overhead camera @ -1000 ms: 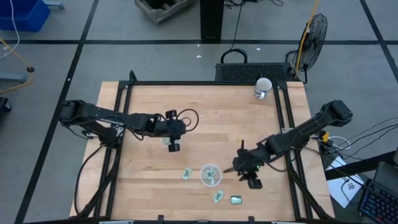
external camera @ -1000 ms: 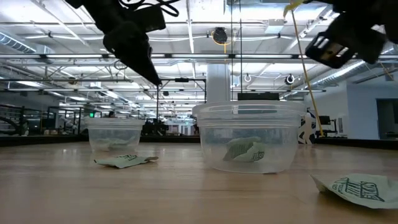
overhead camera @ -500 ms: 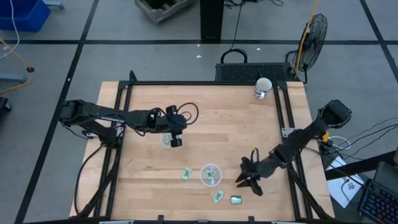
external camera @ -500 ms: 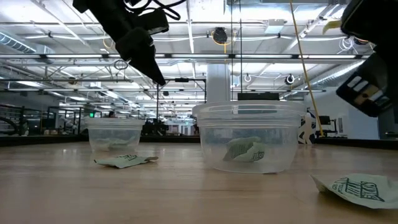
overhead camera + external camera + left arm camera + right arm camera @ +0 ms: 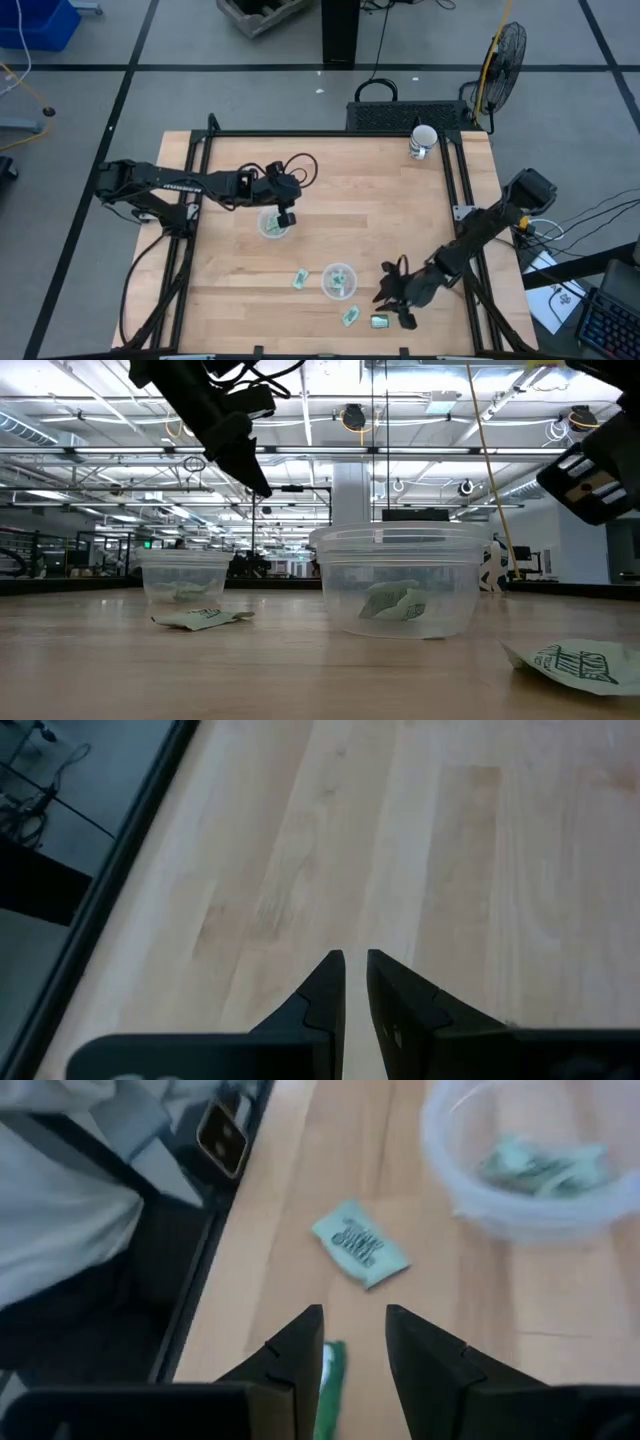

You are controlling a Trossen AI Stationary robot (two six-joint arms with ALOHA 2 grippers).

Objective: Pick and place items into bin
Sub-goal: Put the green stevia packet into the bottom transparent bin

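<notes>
Small light-green packets lie flat on the table: one left of the middle cup, and two near the near edge. More packets sit inside the two clear cups. My left gripper hovers just beyond the left cup's far rim, fingers almost together, over bare wood. My right gripper is open, above the table near the near edge. One packet shows between its fingers, another lies ahead, and the middle cup is beyond.
A white mug stands at the table's far right corner. A black frame rail runs along the table's sides. In the low view the near cup and one packet are in the foreground. Bare wood lies between the cups and the far edge.
My right gripper has moved toward the near edge and come over the packets lying there, staying open. My left gripper has drawn back from over the left cup toward the far edge. Cups and packets have not moved.
</notes>
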